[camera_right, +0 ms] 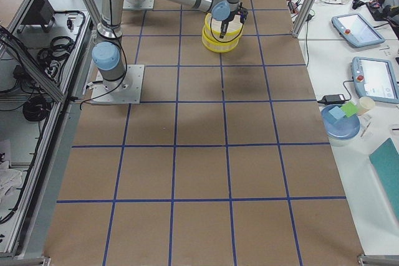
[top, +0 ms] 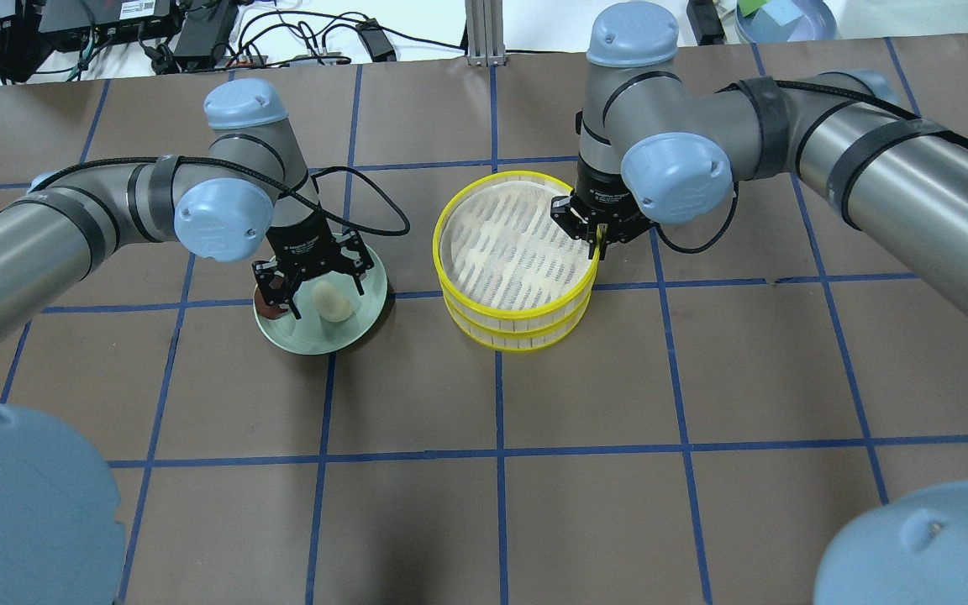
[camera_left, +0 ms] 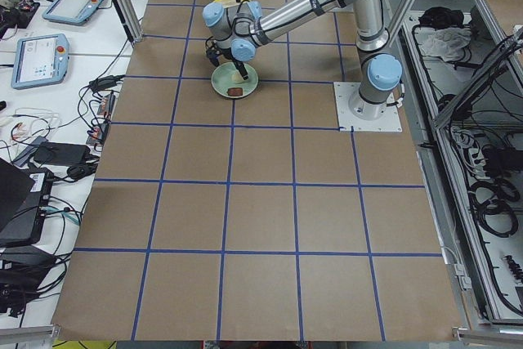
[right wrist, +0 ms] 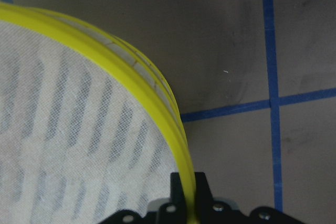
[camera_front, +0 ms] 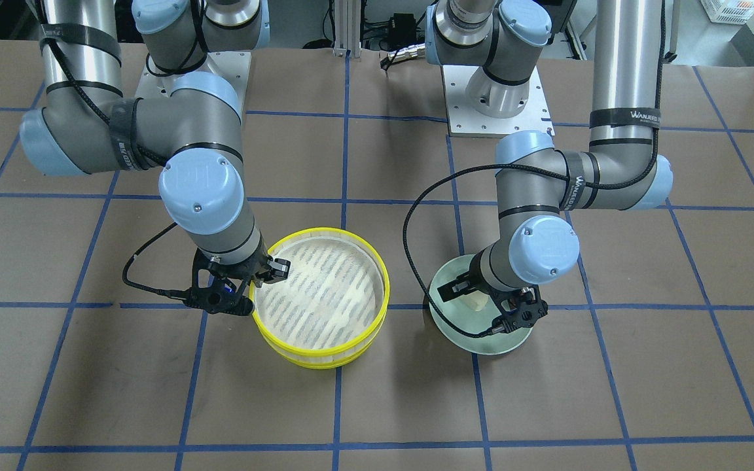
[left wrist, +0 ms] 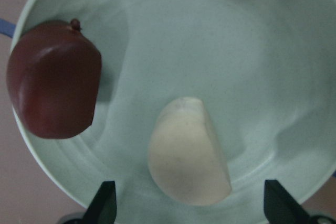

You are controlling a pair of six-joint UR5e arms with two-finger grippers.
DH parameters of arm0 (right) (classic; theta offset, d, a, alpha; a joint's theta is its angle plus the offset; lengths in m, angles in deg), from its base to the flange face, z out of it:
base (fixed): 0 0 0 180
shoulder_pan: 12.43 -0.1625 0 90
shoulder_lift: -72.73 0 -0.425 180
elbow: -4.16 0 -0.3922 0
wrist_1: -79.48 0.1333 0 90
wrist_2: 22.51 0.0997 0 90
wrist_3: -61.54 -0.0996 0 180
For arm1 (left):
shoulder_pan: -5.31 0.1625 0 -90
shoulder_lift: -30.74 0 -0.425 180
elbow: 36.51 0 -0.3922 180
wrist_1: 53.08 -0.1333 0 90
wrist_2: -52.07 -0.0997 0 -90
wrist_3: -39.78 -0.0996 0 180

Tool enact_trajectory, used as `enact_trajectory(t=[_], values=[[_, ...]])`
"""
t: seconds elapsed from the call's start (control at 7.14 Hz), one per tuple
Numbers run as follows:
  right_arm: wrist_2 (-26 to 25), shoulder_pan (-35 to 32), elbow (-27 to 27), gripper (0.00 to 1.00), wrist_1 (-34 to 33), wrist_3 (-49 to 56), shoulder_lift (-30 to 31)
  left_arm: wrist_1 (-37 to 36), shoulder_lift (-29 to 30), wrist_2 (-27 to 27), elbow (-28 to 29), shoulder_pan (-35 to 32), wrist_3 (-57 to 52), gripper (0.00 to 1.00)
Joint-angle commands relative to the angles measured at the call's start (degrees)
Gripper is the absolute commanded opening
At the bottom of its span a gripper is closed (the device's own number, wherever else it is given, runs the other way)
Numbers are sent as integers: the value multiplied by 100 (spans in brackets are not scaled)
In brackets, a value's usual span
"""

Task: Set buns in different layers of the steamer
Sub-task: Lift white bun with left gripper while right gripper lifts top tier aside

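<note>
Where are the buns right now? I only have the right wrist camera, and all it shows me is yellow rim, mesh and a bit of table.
Observer: Both are on the pale green plate. The cream bun and the dark bun lie apart, not touching.
Operator: Has the left gripper got hold of one?
Observer: No. The left gripper is open over the plate, with the cream bun between its fingers but clear of both.
Operator: Is there a second layer under the one I see?
Observer: Yes, the top layer sits stacked on the lower layer.
</note>
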Motion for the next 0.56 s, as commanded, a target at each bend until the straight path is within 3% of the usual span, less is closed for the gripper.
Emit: enact_trajectory(t=[0.0, 0.14, 0.28, 0.42], values=[[-41, 231, -104, 0, 608, 198, 517, -411, 146, -2, -12, 0, -34, 99], [-50, 511, -166, 0, 959, 756, 711, -441, 191, -2, 6, 0, -43, 74], [-259, 932, -167, 0, 1197, 1405, 913, -441, 182, -19, 23, 0, -104, 1], [-531, 1336, -167, 0, 1313, 1995, 1054, -441, 156, -2, 67, 0, -114, 0]])
